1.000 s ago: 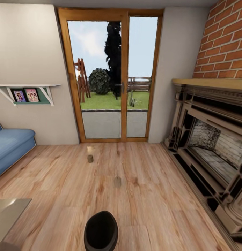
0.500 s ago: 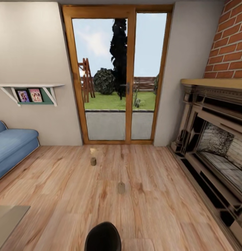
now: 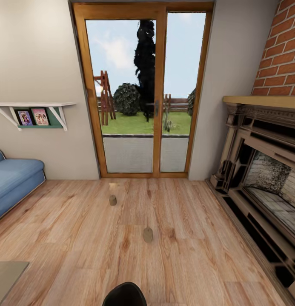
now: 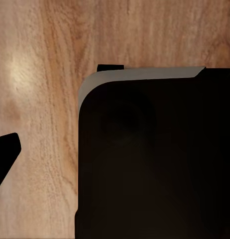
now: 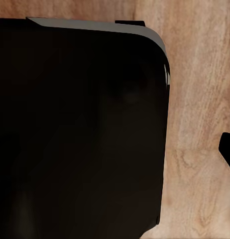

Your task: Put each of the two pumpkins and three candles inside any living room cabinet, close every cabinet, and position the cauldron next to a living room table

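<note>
Two candles [image 3: 147, 234] [image 3: 113, 200] stood on the wood floor [image 3: 198, 238] at my twelve and eleven o'clock, cauldron [image 3: 124, 295] close in front. Light, rigid stubs, I judged, best pinched mid-body. Gripper states: couldn't tell.

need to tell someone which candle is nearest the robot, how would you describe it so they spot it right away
Start at the glass patio door in the far wall and come back along the wooden floor toward the camera. Candles stand on the boards; the nearest candle is a stubby tan cylinder in open floor, apart from the farther candle near the door's threshold.
</note>
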